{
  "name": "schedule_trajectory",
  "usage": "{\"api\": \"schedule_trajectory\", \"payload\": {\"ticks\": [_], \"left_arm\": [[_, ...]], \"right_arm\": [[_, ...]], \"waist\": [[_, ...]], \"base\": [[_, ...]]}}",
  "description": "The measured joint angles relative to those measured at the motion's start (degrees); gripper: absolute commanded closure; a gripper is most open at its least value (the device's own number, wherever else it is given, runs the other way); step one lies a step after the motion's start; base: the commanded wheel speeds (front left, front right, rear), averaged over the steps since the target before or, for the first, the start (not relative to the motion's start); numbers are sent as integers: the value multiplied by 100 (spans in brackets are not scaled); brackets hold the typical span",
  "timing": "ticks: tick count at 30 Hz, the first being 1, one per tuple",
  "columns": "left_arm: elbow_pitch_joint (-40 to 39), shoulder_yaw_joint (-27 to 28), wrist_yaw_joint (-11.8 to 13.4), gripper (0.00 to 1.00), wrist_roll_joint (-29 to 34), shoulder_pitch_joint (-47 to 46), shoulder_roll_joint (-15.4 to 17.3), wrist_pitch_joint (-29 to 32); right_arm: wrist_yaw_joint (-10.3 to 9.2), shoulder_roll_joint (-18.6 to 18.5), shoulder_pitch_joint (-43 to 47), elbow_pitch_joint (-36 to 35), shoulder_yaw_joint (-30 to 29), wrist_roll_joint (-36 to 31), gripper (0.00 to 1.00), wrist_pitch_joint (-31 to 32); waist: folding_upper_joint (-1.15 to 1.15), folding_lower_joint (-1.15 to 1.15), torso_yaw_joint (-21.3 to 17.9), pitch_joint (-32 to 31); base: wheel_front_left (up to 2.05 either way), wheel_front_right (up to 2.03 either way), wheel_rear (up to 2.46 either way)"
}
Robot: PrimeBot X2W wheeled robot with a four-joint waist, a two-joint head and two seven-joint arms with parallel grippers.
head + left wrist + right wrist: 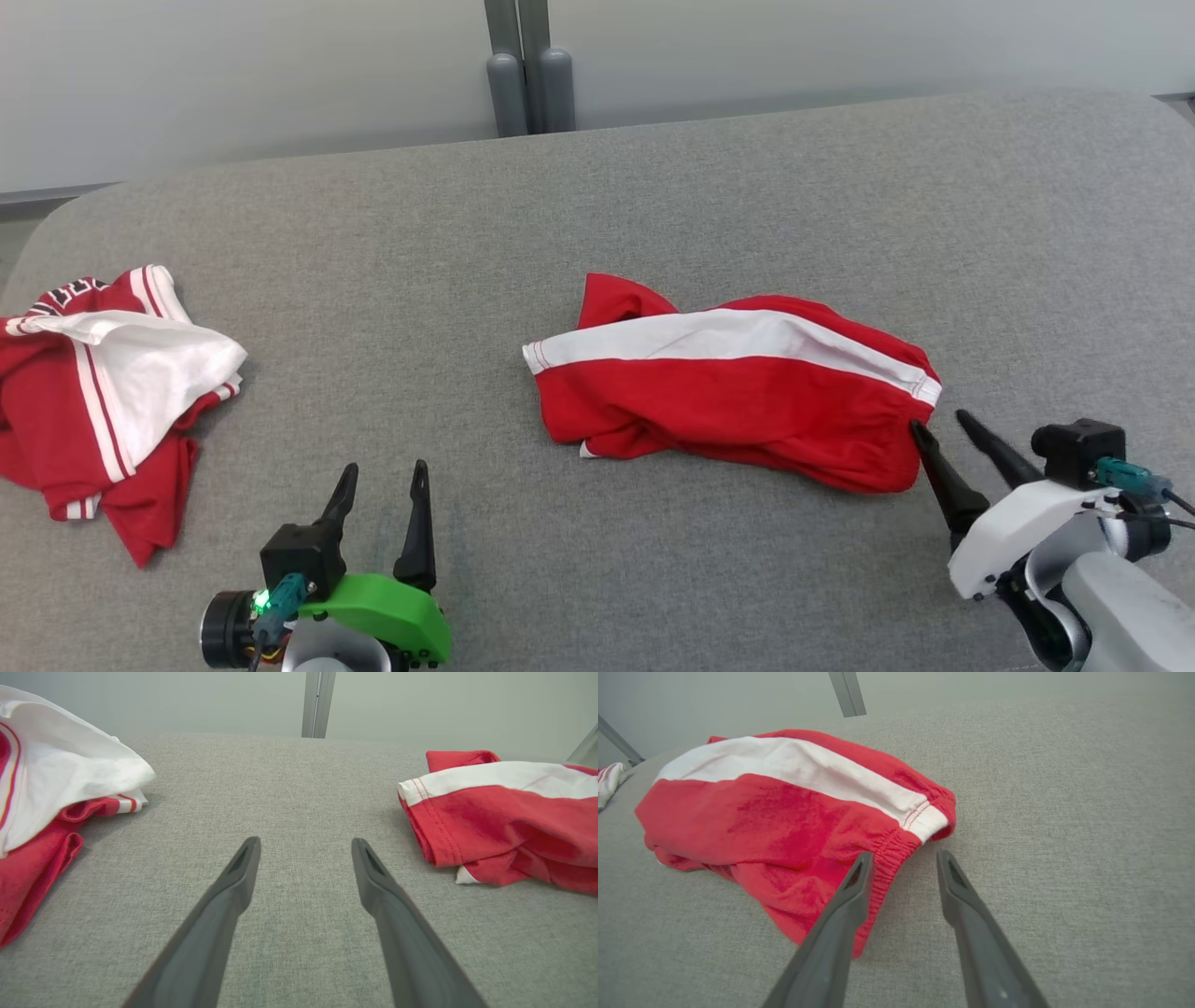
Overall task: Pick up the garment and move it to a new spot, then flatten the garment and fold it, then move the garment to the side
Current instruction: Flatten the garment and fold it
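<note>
Head view: garment (738,383) bunched in the middle of the table (653,205), right gripper (938,420) parted and empty at its near right end, left gripper (385,467) wide open, empty, near left. Left wrist view: garment (504,812) off to the right, well apart from the spread left gripper (306,842). Right wrist view: waistband (896,844) just beside one finger of the right gripper (904,855); seems placed already, so calls for flattening next.

left gripper (385,467): long black tapered fingers (416,523), bright green shell (387,611), black camera block (299,555), teal plug (285,593) lit green | right gripper (938,420): matching black fingers, white shell (1013,527) with dark screw holes, black wrist block (1074,448), teal connector (1125,473), thin dark cables (1178,509), pale grey forearm (1130,607)
</note>
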Motion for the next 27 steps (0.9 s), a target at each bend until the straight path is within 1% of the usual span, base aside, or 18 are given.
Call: {"api": "schedule_trajectory", "payload": {"ticks": [2, 4, 6, 7, 10, 13, 15, 17, 23, 27], "left_arm": [[12, -11, -1, 0, -2, -4, 0, 0], [3, -8, 8, 0, -4, -4, 0, 0], [-22, 11, 48, 0, -10, -4, -1, 0], [-38, 22, 77, 0, -5, -4, 0, 0], [-133, 100, 154, 0, 59, -4, 1, 0], [-222, 151, 215, 0, 130, -4, 1, 0], [-269, 168, 256, 0, 177, 1, 0, 0], [-301, 207, 302, 0, 257, 16, 0, 0], [-319, 248, 377, 0, 361, 143, 1, 0], [-332, 264, 383, 0, 363, 233, 1, 0]], "right_arm": [[0, 116, 18, 111, -525, -489, 0, 0], [0, 276, 66, 78, -1115, -1023, 0, 0], [0, 534, 143, -205, -1797, -1613, 0, 0], [0, 646, 182, -377, -1989, -1867, 0, 0], [0, 1176, 393, -1094, -2593, -2630, 0, -1], [0, 1583, 609, -1569, -2839, -3050, 0, -1], [1, 1808, 759, -1702, -2954, -3238, 0, -1], [1, 1958, 907, -1733, -3034, -3353, 0, -1], [1, 2156, 1183, -1634, -3150, -3492, 0, -1], [1, 2199, 1273, -1552, -3209, -3497, 0, -1]], "waist": [[0, 0, 8, -29], [0, 0, 17, -57], [0, 0, 32, -89], [0, 0, 40, -100], [0, 0, 89, -142], [0, 0, 153, -190], [0, 0, 204, -221], [0, 0, 266, -252], [0, 0, 431, -345], [0, 0, 501, -407]], "base": [[0, 0, 0], [0, 0, 0], [0, 0, 0], [0, 0, 0], [0, 0, 0], [0, 0, 0], [0, 0, 0], [0, 0, 0], [0, 0, 0], [0, 0, 0]]}}
